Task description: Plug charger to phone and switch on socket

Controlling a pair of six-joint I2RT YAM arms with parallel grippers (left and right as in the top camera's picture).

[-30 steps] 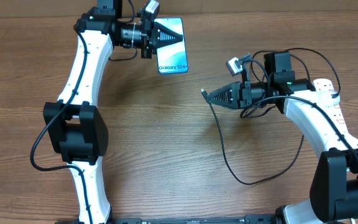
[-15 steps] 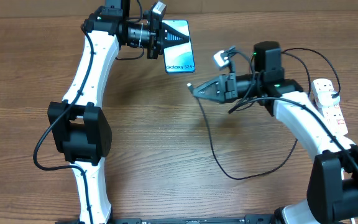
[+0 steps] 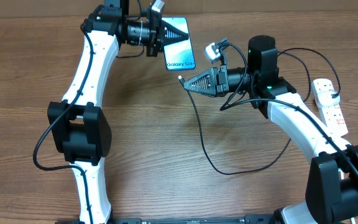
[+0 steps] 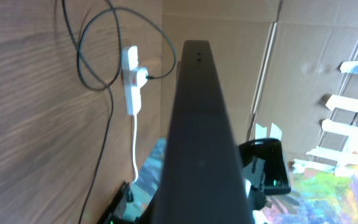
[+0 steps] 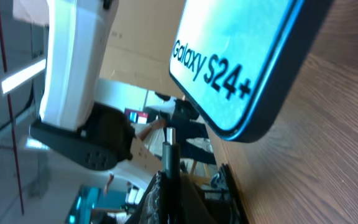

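The phone point(image 3: 180, 50), light blue screen reading "Galaxy S24+", is held off the table at the back by my left gripper point(image 3: 166, 36), which is shut on its upper end. In the left wrist view its dark edge point(image 4: 201, 124) fills the middle. My right gripper point(image 3: 188, 83) is shut on the charger's connector end point(image 3: 181, 78), just below the phone's lower edge. In the right wrist view the connector tip point(image 5: 169, 140) points up at the phone point(image 5: 235, 56), a short gap apart. The black cable point(image 3: 207, 149) loops across the table. The socket point(image 3: 328, 102) lies at the right edge.
The white power strip also shows in the left wrist view point(image 4: 132, 81) with its white cord point(image 4: 133, 146) trailing toward the table edge. The cable's loop point(image 3: 253, 168) lies on the wood in front of my right arm.
My right gripper has moved left and toward the back with the connector, closing in on the phone's lower edge. The phone shifted slightly right between the first two frames, then stayed.
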